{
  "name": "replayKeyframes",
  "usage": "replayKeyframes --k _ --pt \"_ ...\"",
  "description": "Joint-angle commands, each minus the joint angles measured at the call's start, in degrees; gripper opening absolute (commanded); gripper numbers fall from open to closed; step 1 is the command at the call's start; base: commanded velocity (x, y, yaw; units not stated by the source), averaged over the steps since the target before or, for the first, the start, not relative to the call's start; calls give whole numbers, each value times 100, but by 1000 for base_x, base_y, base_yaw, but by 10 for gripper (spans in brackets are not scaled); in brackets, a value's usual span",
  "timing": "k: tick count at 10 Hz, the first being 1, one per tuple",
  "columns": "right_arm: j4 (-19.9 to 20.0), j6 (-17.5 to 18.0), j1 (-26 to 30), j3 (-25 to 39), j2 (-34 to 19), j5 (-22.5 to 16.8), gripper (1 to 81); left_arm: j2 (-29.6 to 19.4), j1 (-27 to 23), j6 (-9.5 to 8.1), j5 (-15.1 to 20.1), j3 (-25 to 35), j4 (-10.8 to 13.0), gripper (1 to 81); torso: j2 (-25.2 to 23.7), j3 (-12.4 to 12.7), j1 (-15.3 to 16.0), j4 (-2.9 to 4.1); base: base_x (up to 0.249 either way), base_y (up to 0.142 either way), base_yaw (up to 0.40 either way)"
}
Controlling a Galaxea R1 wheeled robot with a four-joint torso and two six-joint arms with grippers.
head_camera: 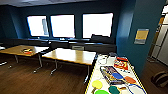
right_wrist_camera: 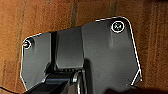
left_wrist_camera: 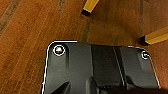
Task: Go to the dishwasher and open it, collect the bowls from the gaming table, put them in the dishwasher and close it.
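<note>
The dishwasher and the bowls are out of view, but the gaming table is in view. I am in a blue-walled room with a wood floor (head_camera: 30, 77). Both wrist views look down past the robot's dark plate at that floor (left_wrist_camera: 25, 37) (right_wrist_camera: 50, 15). Two yellow table legs (left_wrist_camera: 90, 6) with black feet stand close to the left arm.
Two wooden tables (head_camera: 72, 56) (head_camera: 22, 50) stand ahead, the left one bearing an orange thing (head_camera: 27, 51). A white, yellow-edged table (head_camera: 98, 72) at lower right holds coloured paddles (head_camera: 130, 80) and a red box (head_camera: 121, 63). A blue pillar (head_camera: 132, 52) and a doorway (head_camera: 160, 42) are on the right.
</note>
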Motion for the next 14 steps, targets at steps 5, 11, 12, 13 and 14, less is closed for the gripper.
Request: replayKeyframes --k 5,11,12,13,14 --pt "1 -16 372 -5 -17 -350 811 -18 -337 -20 248 27 -3 811 0 0 3 0 0 -172 0" --pt "1 -16 380 4 -8 -350 811 -18 -337 -11 248 36 41 811 0 0 3 0 0 0 0" --pt "1 -16 380 4 -8 -350 811 -27 -337 -11 248 36 41 811 0 0 3 0 0 0 0" --pt "1 -16 372 4 -8 -350 811 -35 -337 -11 248 36 41 811 0 0 3 0 0 0 -263" --pt "10 -16 372 -5 -8 -350 811 -36 -329 -11 248 36 41 811 0 0 3 0 0 0 -310"
